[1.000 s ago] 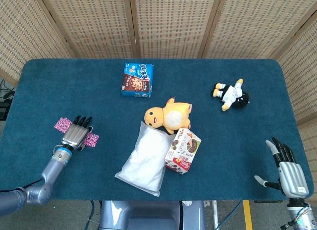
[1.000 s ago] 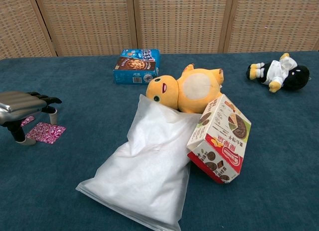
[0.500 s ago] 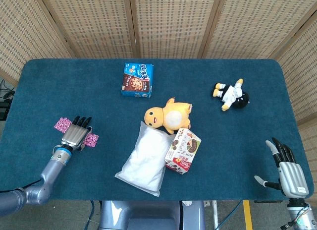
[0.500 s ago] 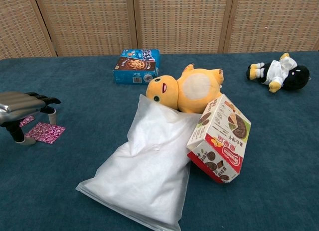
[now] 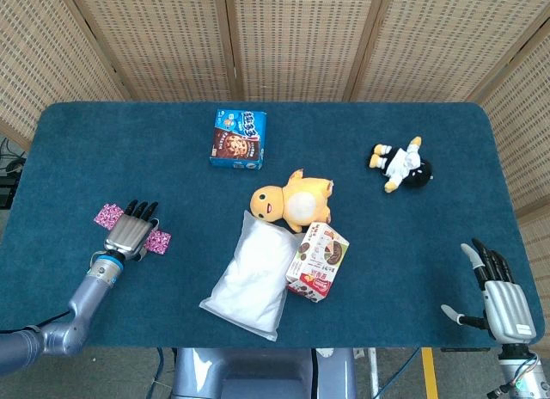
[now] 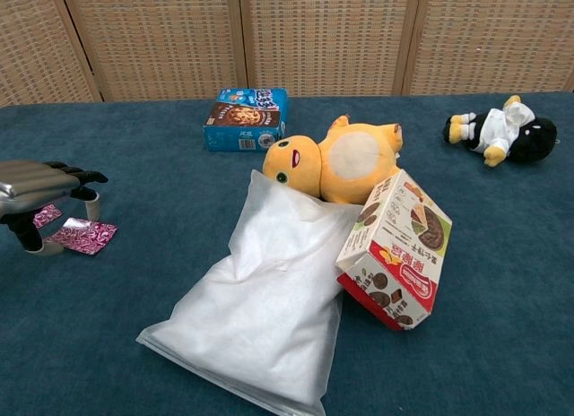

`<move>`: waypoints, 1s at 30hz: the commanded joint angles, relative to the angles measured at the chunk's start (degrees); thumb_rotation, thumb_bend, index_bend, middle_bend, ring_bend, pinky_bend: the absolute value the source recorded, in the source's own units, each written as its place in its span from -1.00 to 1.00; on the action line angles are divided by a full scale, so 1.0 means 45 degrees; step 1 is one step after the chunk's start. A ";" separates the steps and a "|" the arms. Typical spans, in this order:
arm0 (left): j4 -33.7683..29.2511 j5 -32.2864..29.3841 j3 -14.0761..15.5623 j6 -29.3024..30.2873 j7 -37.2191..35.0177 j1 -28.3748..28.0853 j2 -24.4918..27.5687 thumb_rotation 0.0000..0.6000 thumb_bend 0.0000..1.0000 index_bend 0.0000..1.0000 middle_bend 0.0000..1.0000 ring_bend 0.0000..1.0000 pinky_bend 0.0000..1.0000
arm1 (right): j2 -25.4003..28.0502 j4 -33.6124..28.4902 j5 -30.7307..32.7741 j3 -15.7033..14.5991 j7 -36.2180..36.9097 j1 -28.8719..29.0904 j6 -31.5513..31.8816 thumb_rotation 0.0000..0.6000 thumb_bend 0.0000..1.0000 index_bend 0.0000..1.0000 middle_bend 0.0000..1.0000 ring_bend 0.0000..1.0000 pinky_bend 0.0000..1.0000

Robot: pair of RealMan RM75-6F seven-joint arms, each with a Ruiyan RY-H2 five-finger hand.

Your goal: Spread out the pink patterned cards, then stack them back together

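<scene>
Two pink patterned cards lie flat at the table's left, one (image 5: 107, 215) to the far left of my left hand and one (image 5: 158, 241) to its right. My left hand (image 5: 129, 233) hovers palm down between and over them, fingers bent toward the cloth, gripping nothing. In the chest view the left hand (image 6: 40, 187) stands over the nearer card (image 6: 82, 236), and a corner of the other card (image 6: 45, 216) shows beneath it. Whether more cards lie under the palm is hidden. My right hand (image 5: 501, 296) is held open at the near right edge, far from the cards.
A white pillow bag (image 5: 253, 279) lies mid-table beside a tilted snack box (image 5: 318, 260) and a yellow plush (image 5: 290, 199). A blue cookie box (image 5: 238, 138) sits at the back. A black-and-white doll (image 5: 402, 165) lies back right.
My left hand has barely moved over the cards. The cards have barely shifted. The right hand has not moved.
</scene>
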 commanded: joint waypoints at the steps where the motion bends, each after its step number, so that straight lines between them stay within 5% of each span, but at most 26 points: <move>1: -0.0126 0.0078 -0.0133 0.0146 -0.0144 0.0000 0.0179 1.00 -0.32 0.20 -1.00 -1.00 -1.00 | 0.0001 0.0002 -0.0002 -0.0003 0.0007 0.0002 -0.0006 1.00 -0.79 -0.91 -1.00 -1.00 -1.00; 10: -0.0096 0.1032 -0.0229 0.0405 -0.0918 0.0071 0.0746 1.00 -0.33 0.20 -1.00 -1.00 -1.00 | -0.0012 0.0036 0.0023 0.0012 0.0015 0.0000 -0.0002 1.00 -0.79 -0.91 -1.00 -1.00 -1.00; 19: 0.1706 0.3596 0.0065 0.0743 -0.3476 0.0370 0.0984 1.00 -0.35 0.20 -1.00 -1.00 -1.00 | -0.0046 0.0133 0.0166 0.0052 0.0025 0.0019 -0.0093 1.00 -0.79 -0.91 -1.00 -1.00 -1.00; 30: 0.3850 0.5156 0.0484 0.0822 -0.5840 0.0779 0.1215 1.00 -0.37 0.21 -1.00 -1.00 -1.00 | -0.0083 0.0161 0.0227 0.0056 0.0010 0.0050 -0.0191 1.00 -0.79 -0.91 -1.00 -1.00 -1.00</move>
